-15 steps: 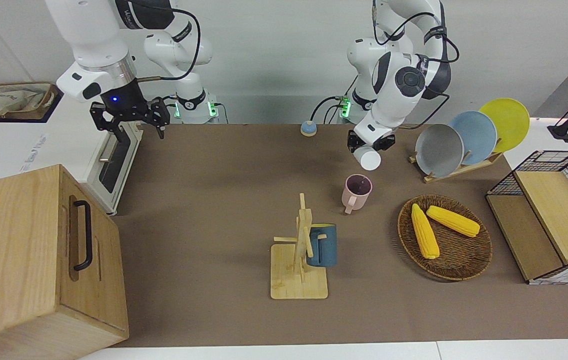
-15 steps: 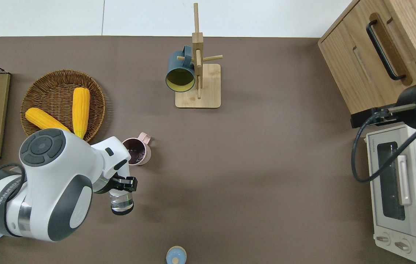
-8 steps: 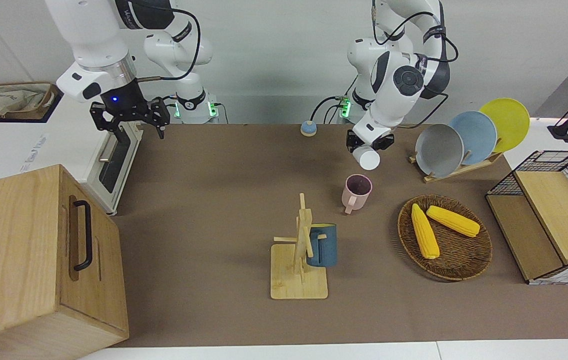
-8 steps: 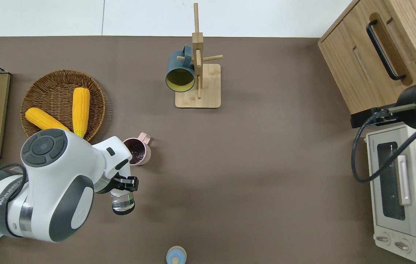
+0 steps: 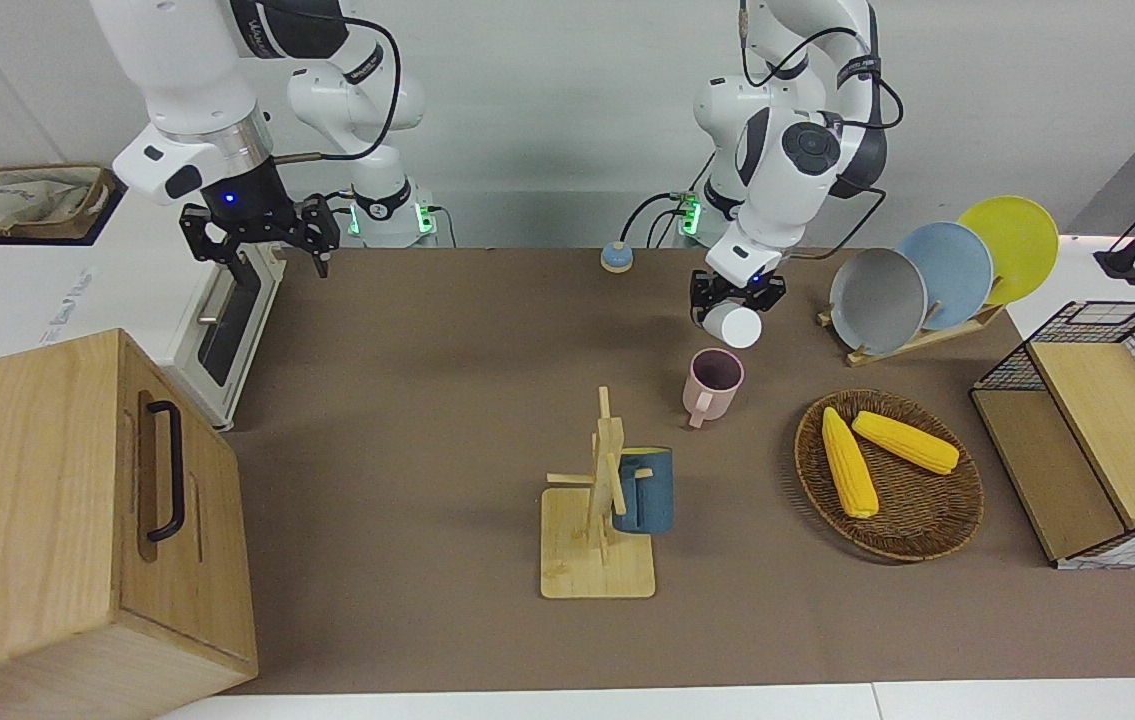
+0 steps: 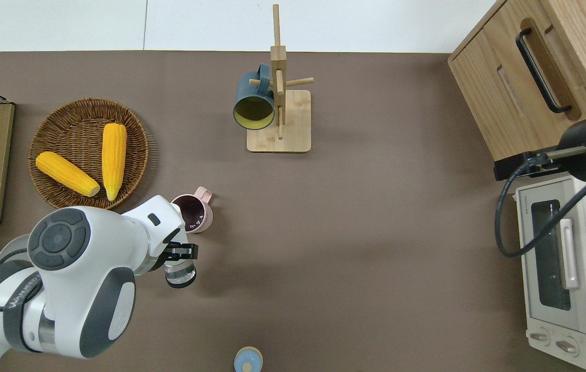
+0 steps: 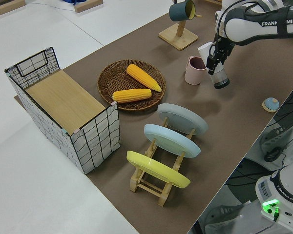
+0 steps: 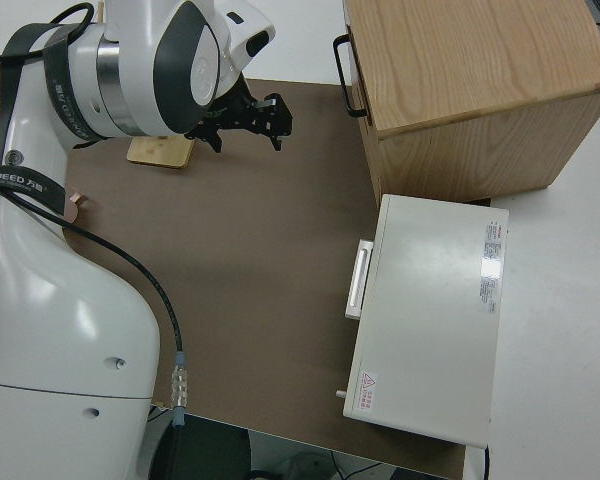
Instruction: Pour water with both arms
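Since a second ago the left gripper (image 5: pixel 737 297) has carried its white and clear container (image 5: pixel 733 325) closer to the pink mug (image 5: pixel 715 382); nothing else has shifted.

At the upper left of the front view the right arm is parked, the right gripper (image 5: pixel 262 235) with its fingers spread open and holding nothing. In the lower middle a dark blue mug (image 5: pixel 645 490) hangs on the wooden mug tree (image 5: pixel 599 520). Right of centre, the left gripper is clamped on the tilted container, which in the overhead view sits in the lower left, over bare mat just beside the pink mug (image 6: pixel 193 213). Further right lie two corn cobs (image 5: pixel 847 460) in a wicker basket (image 5: pixel 927 530).
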Robot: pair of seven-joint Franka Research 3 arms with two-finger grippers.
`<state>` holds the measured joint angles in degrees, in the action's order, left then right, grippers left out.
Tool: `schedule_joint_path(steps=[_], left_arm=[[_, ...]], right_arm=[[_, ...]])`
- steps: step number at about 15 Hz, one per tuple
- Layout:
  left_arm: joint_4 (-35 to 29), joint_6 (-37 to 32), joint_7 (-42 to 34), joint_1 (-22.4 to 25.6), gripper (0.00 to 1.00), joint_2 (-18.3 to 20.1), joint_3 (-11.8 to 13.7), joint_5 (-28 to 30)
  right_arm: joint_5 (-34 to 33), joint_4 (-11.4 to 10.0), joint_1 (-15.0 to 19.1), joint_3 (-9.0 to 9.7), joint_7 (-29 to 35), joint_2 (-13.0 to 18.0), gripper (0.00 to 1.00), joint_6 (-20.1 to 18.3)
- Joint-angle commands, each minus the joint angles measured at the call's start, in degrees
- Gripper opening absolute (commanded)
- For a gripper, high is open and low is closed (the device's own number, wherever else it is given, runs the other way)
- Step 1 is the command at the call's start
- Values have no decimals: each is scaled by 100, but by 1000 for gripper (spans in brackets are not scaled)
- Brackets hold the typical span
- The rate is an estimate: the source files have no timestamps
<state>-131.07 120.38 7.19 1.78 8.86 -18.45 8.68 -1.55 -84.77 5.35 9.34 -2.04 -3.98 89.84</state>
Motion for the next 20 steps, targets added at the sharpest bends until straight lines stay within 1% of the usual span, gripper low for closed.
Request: schedule_joint_path(steps=[1,3,7,9,11,15,17,19,20], left_arm=[[-349,223,80,-55,0,458,17,133],[-480,240,89,-47,0,624,17,142],[-946,267,80,15,0,1397,52,160],[-1165,258,80,111,0,1810,113,160],[-1254,284,80,226,0,2075,122,134],[-1246,591,37,726,0,2409,122,37],[-1193,775,98,963,0,2427,78,-435],[-1158,1083,98,1165,0,2427,122,-543],[-1140,1293,72,1349,0,2419,122,-543]], right_arm=[[120,57,28,6,-112,2,987,-81],[111,57,28,6,-112,2,987,-81],[120,57,28,6,-112,2,987,-81],[120,57,28,6,-112,2,987,-81],[111,57,28,6,-112,2,987,-81],[111,57,28,6,-112,2,987,-81],[120,57,28,6,-112,2,987,-81],[111,57,28,6,-112,2,987,-81],[111,57,28,6,-112,2,987,-81]])
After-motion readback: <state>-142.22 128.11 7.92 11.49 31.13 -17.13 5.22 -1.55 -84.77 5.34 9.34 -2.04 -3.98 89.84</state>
